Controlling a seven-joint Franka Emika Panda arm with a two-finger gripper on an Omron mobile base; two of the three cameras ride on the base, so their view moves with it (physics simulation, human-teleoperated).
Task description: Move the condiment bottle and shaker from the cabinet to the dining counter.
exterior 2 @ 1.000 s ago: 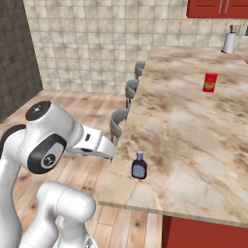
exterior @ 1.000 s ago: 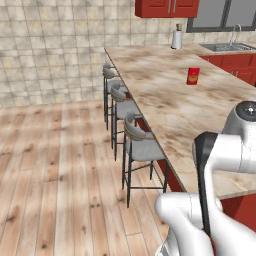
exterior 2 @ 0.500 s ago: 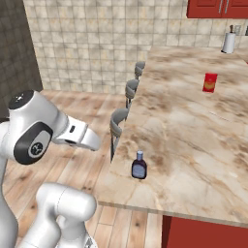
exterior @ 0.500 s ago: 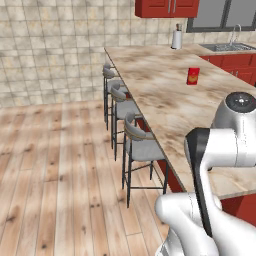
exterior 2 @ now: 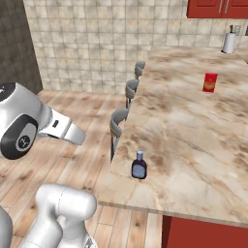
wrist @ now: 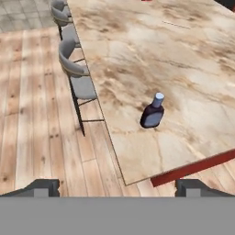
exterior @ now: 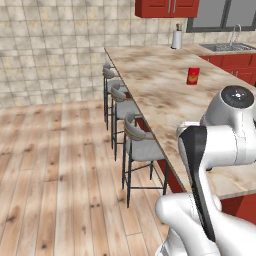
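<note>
The condiment bottle (exterior 2: 139,166) (wrist: 153,112), dark with a pale cap, stands upright on the dining counter (exterior 2: 193,121) (wrist: 151,50) (exterior: 155,75) near its front corner. In the hand view my gripper (wrist: 118,187) is open and holds nothing. It hangs back from the counter's corner, over the wooden floor, well apart from the bottle. The red cabinet (exterior: 166,7) (exterior 2: 218,7) hangs on the far wall with its doors shut. The shaker is out of view.
A small red box (exterior: 193,76) (exterior 2: 209,82) and a white paper-towel roll (exterior: 176,39) (exterior 2: 228,42) stand farther along the counter. Grey stools (exterior: 137,142) (exterior 2: 118,123) (wrist: 75,69) line its left side. A sink (exterior: 232,47) sits at the back right. Wooden floor lies to the left.
My arm has swung back and to the left, away from the counter's edge. The bottle has stayed where it stood, and the gripper has stayed open.
</note>
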